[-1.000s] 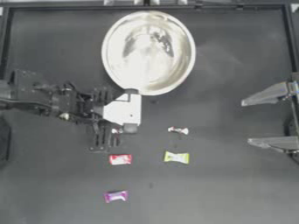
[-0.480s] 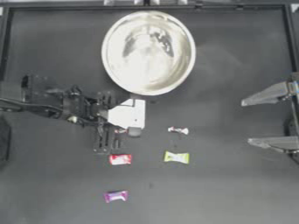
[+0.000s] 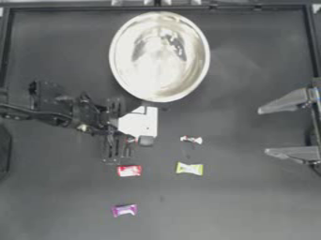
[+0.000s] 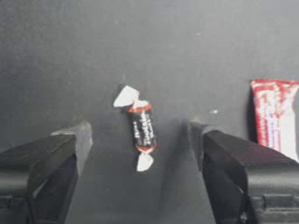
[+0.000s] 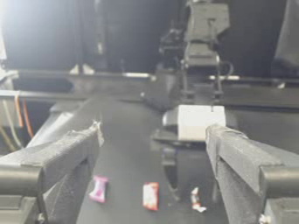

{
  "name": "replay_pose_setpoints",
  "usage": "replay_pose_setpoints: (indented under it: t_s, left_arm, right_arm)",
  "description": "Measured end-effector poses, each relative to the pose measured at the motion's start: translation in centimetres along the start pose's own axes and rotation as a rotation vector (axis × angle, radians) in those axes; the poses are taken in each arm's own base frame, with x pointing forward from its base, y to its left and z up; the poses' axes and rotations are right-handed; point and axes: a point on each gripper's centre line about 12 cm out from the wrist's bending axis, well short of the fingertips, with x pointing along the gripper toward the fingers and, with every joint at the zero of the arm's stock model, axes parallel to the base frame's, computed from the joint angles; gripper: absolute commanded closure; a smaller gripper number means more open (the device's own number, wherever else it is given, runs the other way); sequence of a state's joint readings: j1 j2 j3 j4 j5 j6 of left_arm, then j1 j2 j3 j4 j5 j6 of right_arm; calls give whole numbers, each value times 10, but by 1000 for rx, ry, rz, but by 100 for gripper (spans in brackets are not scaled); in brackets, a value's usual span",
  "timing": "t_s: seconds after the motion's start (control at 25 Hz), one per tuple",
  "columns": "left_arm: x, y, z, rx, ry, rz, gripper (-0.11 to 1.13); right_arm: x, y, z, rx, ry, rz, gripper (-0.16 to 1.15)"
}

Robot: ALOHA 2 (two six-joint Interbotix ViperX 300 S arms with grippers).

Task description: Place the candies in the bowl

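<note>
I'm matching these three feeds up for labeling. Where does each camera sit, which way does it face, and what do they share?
Top view: overhead, looking straight down; bowl, left gripper, right gripper at the right edge.
Left wrist view: on the left arm, looking down at the table between its open jaws at a twist-wrapped candy.
Right wrist view: on the parked right arm, looking across the table past its own open jaws.
Shared: the red candy appears in all three.
</note>
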State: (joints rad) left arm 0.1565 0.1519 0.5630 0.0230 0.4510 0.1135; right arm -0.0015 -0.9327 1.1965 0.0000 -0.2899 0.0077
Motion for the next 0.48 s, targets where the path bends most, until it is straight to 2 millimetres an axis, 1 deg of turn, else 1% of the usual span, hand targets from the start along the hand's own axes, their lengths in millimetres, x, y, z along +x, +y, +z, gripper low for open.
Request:
replay_pose_setpoints:
  t_s: [0.12, 0.24, 0.36, 0.48]
  left_arm:
    - [3, 0, -1, 1, 8, 0, 5]
    - [3, 1, -1, 0, 3, 1, 8]
    - [3, 1, 0, 0, 0, 1, 17]
    - [4, 1, 0, -1, 2, 0, 32]
  right_arm:
    - [0, 0, 0, -1, 0, 0, -2]
    - [0, 0, 0, -2, -2, -1, -2]
    - [0, 0, 0, -1, -2, 0, -2]
    - [0, 0, 0, -2, 0, -1, -2]
